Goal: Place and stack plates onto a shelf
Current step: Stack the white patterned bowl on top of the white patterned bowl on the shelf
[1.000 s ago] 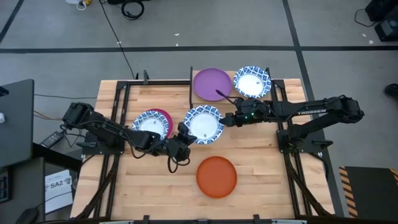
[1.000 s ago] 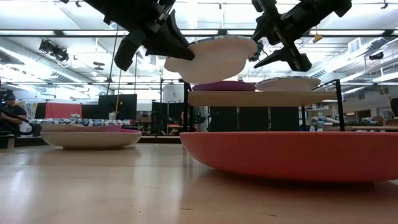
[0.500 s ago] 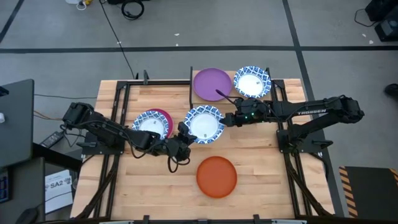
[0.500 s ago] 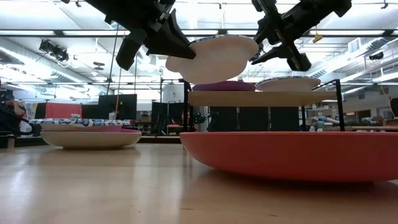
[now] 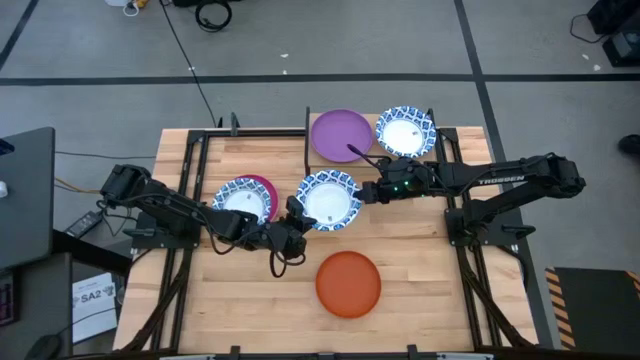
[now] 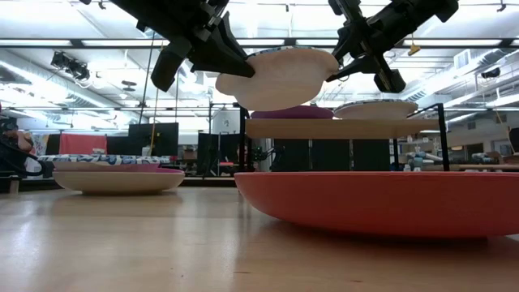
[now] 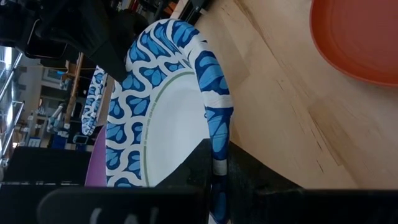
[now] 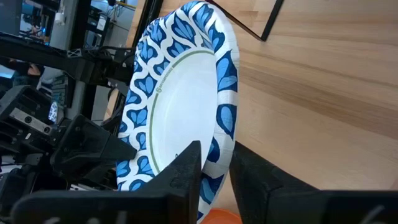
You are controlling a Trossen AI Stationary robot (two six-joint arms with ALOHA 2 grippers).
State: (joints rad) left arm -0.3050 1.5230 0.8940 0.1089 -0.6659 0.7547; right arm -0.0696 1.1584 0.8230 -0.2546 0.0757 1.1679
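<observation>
Entries run left to right across the high view.

1. Blue-rimmed plate on magenta plate (image 5: 264, 189): a white plate with blue pattern (image 5: 240, 198) lies on top of the magenta one, flat on the tabletop (image 5: 420, 270), left of centre. A stack waiting its turn, judging by the task.

2. Left gripper (image 5: 296, 222): reaches in from the left arm and is clamped tight on the near-left rim of the raised plate. The left wrist view shows the patterned rim pinched between its fingers (image 7: 214, 171). This grip carries the plate clear of the table.

3. Raised plate (image 5: 328, 200): white with blue rim, held in the air at mid-table between both arms. In the low view it (image 6: 280, 77) hangs above shelf height, tilted slightly. Probably mid-handover, since the shelf lies on the right arm's side.

4. Orange plate (image 5: 348, 283): flat on the table near the front edge, apart from everything else, untouched.

5. Purple plate (image 5: 340, 134): already on the shelf (image 6: 332, 127), on its left half.

6. Right gripper (image 5: 362, 192): at the raised plate's right rim. In the right wrist view the fingers (image 8: 186, 168) straddle the rim with a narrow gap; the jaws are nearly closed, but whether they already bite cannot be told.

7. Second shelf plate (image 5: 405, 131): blue-rimmed, on the shelf's right half, just beside the purple one. It offers a likely base for stacking.
</observation>
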